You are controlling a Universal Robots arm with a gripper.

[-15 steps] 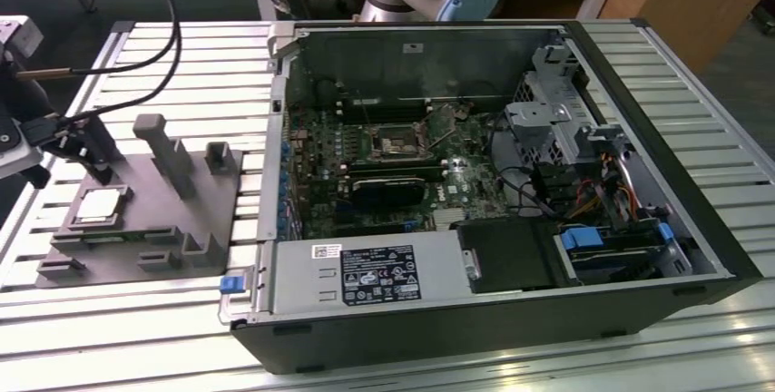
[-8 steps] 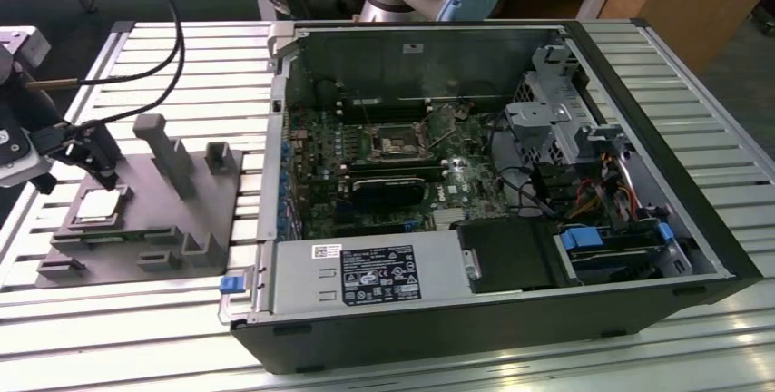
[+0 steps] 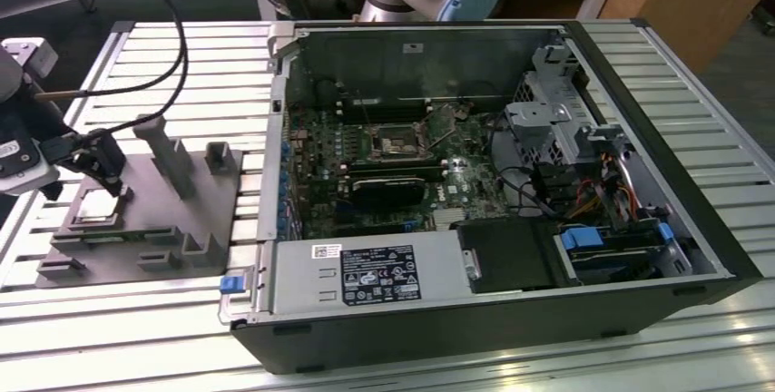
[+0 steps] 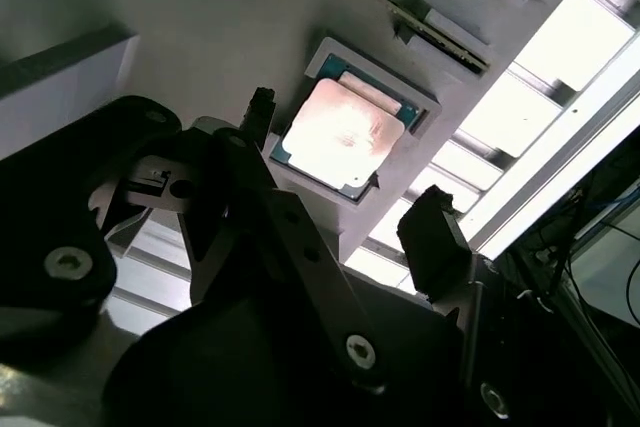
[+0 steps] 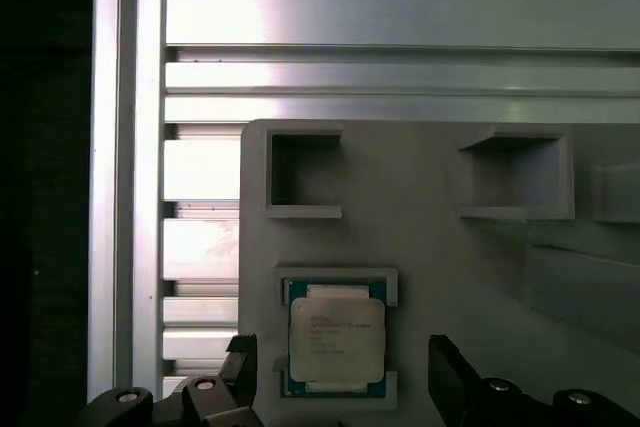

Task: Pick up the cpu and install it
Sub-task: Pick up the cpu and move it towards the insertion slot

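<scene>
Cpu (image 5: 337, 335) (image 4: 343, 137): small, thin, square chip. Shiny silver-grey top, green rim showing round it. Lies flat, top side up, in shallow square pocket of grey tray (image 5: 450, 247). Pocket sits near tray's edge, close to two raised U-shaped holders on tray. Not yet picked up.

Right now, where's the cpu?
The cpu sits in a grey tray recess at the exterior view's left, beside the computer case, flanked by the open gripper.
</scene>
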